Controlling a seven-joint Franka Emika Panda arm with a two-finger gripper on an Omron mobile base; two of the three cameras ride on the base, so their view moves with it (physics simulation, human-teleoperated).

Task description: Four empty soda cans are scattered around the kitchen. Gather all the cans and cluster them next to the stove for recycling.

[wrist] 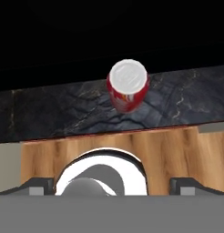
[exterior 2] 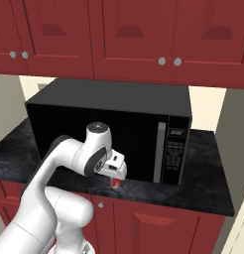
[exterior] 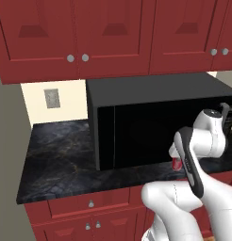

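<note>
Cabinets: dark red doors hung above the counter, closing off the room overhead.
Microwave: a black box stood at the back of the counter, its door facing the arm – the tallest thing near the work.
Counter: black marbled top; a bare strip ran in front of the microwave, and a wider bare stretch lay on its left in the left base view.
Arm: bent low over the counter's front edge, wrist turned downward.
Gripper: fingers spread wide and holding nothing, poised above the can.
Can: red with a silver top, upright on the strip between the microwave door and the counter's front lip, near both.
Risk: a descent slightly off centre would likely tip the can – from there it could roll off the lip to the wood floor.
Second risk: the wrist could strike the microwave door if it drifted back.
Room: open toward the aisle and upward; tight behind.
</note>
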